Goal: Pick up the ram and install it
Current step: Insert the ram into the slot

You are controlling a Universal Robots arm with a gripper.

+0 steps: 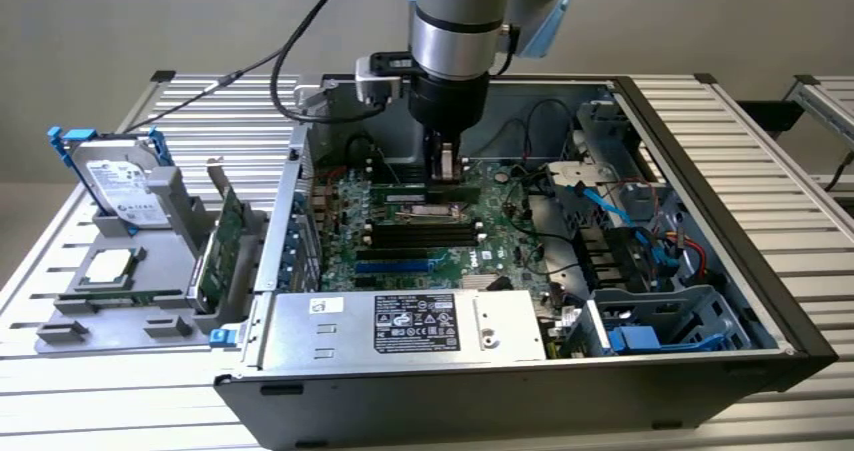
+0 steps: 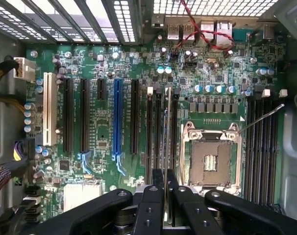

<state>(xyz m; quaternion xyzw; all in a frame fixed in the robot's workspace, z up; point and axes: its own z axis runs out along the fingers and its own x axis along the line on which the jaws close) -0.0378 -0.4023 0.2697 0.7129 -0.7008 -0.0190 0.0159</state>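
Observation:
My gripper hangs inside the open computer case, low over the motherboard just behind the CPU socket. In the wrist view the two black fingers are shut on the ram. It shows edge-on as a thin strip running out from the fingertips. The strip lies along the bank of black memory slots beside the CPU socket, over the slot second from the socket. Whether its edge touches a slot I cannot tell.
A second bank of memory slots lies past the socket. Black, white and blue expansion slots fill the board's other side. Left of the case a grey holder carries a hard drive, a processor and a green expansion card. The power supply sits at the front.

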